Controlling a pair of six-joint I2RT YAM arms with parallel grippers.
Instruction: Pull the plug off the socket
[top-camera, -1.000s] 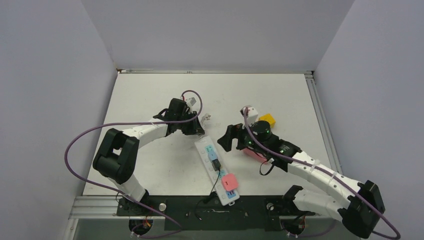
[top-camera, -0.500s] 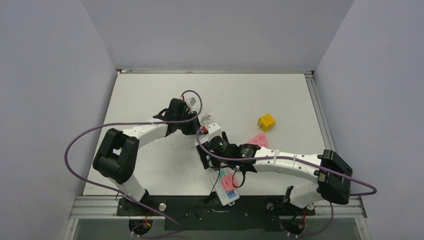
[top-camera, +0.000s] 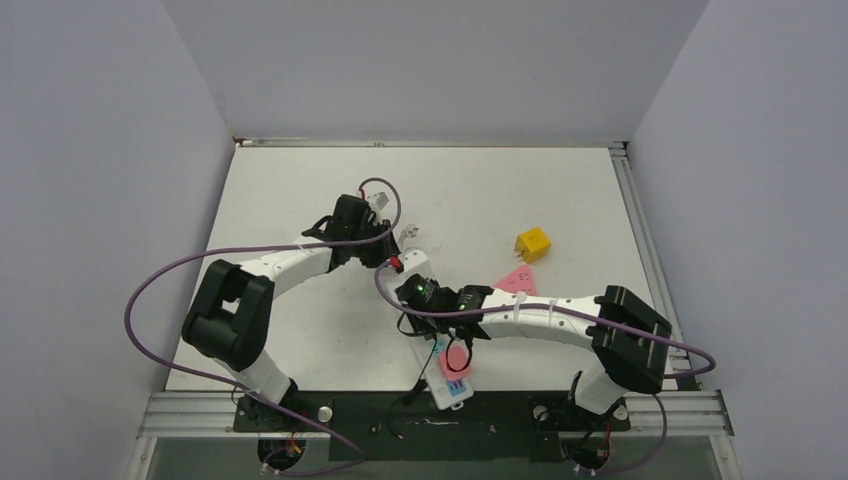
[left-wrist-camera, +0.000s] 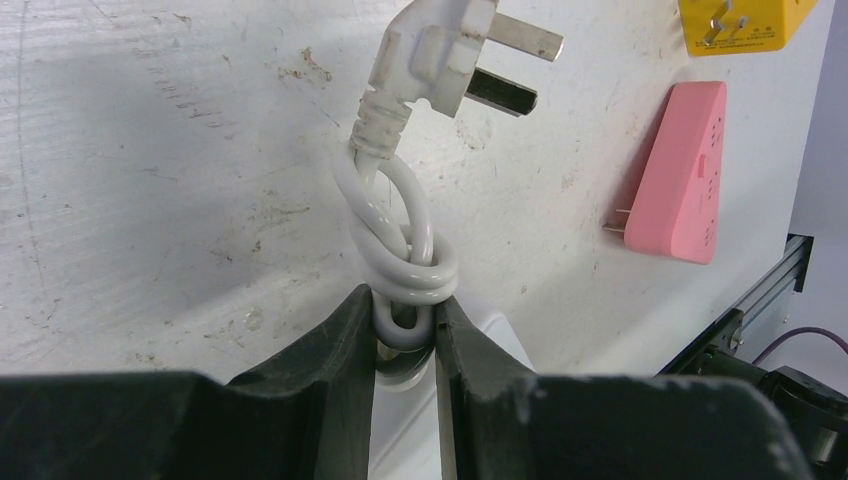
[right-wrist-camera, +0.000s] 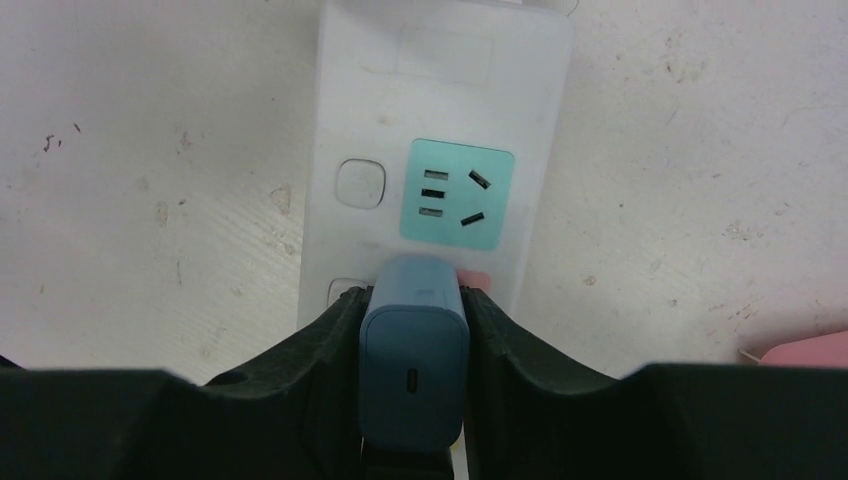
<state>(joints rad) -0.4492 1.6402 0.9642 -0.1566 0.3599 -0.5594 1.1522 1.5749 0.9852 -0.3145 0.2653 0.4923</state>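
**Q:** Where's the socket?
**A:** The long white rectangular power strip (top-camera: 450, 390) lies flat on the white desk (top-camera: 300, 190), set diagonally. Seen from the right wrist, one teal outlet face (right-wrist-camera: 457, 193) shows, w/ a round white button beside it.

**Q:** And the plug?
**A:** A blue-grey rectangular charger plug (right-wrist-camera: 413, 350) sits in the strip, in the outlet next to the teal face. The right hand (right-wrist-camera: 413, 300) is clamped on it, one black finger on each side.

**Q:** Left hand?
**A:** The left hand (left-wrist-camera: 405, 312) is at the strip's far end, closed tight on the strip's short white cord (left-wrist-camera: 400, 240), right at a knot. The cord's white three-pin plug (left-wrist-camera: 440, 50) sticks out beyond the fingers, held up off the desk.

**Q:** Anything else nr the strip?
**A:** A pink wedge-shaped adapter (top-camera: 515, 280) lies to its right, and a yellow cube adapter (top-camera: 533, 243) further that way. A pink square plug (top-camera: 458, 362) sits in the strip toward its near end.
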